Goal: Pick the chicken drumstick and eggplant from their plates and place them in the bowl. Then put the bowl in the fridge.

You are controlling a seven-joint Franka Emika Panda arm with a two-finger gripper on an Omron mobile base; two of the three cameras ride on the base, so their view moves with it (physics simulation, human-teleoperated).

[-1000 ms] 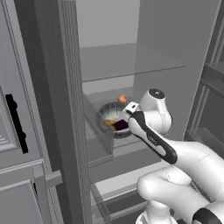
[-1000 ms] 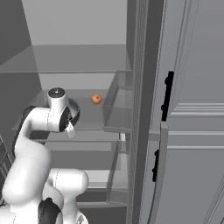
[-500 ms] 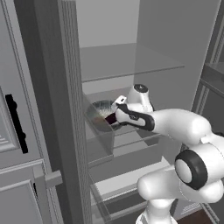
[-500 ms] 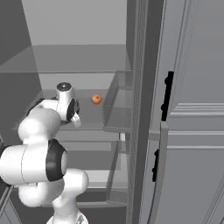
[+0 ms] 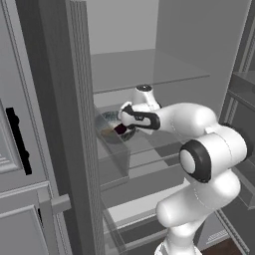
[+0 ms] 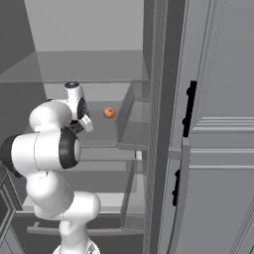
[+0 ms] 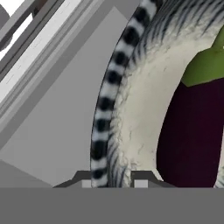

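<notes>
The tall grey fridge (image 5: pixel 124 64) stood open around the end effector (image 7: pixel 112 177), with grey inner shelves above and below it. Its upright grey door edge (image 5: pixel 69 124) rose close on one side, and a clear plastic door bin (image 5: pixel 112 149) sat just beside and below the end effector. The white arm (image 5: pixel 199 134) reached into the middle shelf from outside.

The wide round bowl with a grey-blue streaked outside and a paler inside (image 7: pixel 131 113) rested on that shelf, directly under the end effector, its striped rim running up between the two small dark fingertips (image 7: pixel 142 177). They stood narrowly apart, one on each side of the rim; whether they still pinched it could not be told. The glossy dark-purple eggplant with a green stem cap (image 7: pixel 192 131) lay inside the bowl, just past the inner fingertip. An orange-brown bit (image 5: pixel 107 132), probably the chicken drumstick, showed at the bowl's near side.

The likely trouble was a catch on withdrawal: with the jaws so little apart, a fingertip could drag the rim and tip or slide the bowl, or the inner one could nudge the eggplant. Open room lay upward under the shelf above and back toward the opening. The bin wall and door edge hemmed one side.
</notes>
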